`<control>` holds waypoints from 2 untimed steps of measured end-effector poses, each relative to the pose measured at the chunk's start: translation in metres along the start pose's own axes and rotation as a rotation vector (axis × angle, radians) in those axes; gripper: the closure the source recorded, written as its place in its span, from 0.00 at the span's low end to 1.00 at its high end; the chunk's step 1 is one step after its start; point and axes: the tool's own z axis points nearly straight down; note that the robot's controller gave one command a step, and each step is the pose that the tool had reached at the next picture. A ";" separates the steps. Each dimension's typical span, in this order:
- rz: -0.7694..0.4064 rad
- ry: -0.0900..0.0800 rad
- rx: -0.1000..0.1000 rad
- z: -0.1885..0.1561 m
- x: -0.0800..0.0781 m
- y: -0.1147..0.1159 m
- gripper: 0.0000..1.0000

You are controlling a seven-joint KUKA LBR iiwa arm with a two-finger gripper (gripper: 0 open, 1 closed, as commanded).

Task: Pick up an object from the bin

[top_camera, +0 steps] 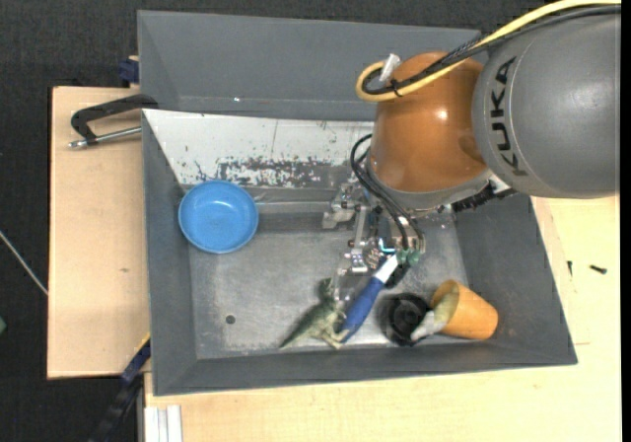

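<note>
**Right of the blue bowl: gripper down at a blue-handled tool**

We cannot tell how wide it stands. We count one bowl, one tool, one green toy lizard, one black round thing and one orange cup, farthest from the bowl.

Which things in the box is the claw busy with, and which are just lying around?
Job in hand: claw; blue-handled tool and green toy just below it, the nearest things.
Just lying about: blue bowl at the left; black ring and orange cup on its side, lower right.
</note>
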 end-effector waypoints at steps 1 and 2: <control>-0.165 -0.011 0.001 0.102 0.020 -0.062 0.00; -0.166 -0.023 0.000 0.100 0.017 -0.060 1.00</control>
